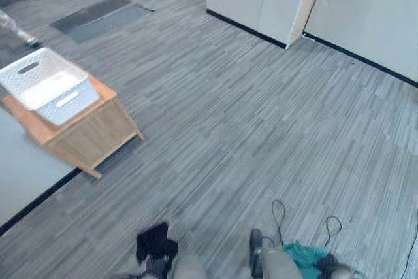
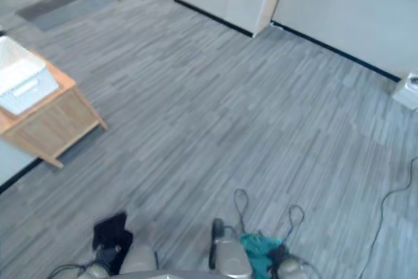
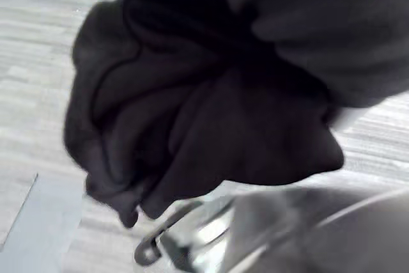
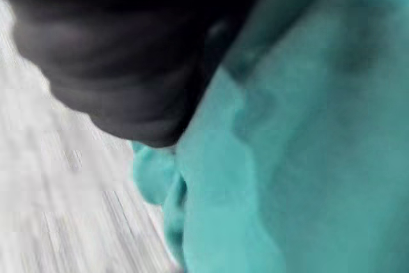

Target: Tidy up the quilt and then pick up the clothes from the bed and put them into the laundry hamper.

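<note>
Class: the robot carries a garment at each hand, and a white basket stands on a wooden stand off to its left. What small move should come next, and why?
Probably a turn to its left and a step toward the white basket on the wooden stand. The black garment at the left hand and the teal garment at the right hand hang low over the carpet, apart from the basket, so neither could drop in from here.

Two garments, one hamper, one stand.

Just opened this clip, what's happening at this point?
The robot stands on grey carpet, carrying clothes in both hands: a black garment bunched at the left hand, a teal garment at the right. The white laundry hamper sits on a low wooden stand ahead to its left, apart from both garments.
</note>
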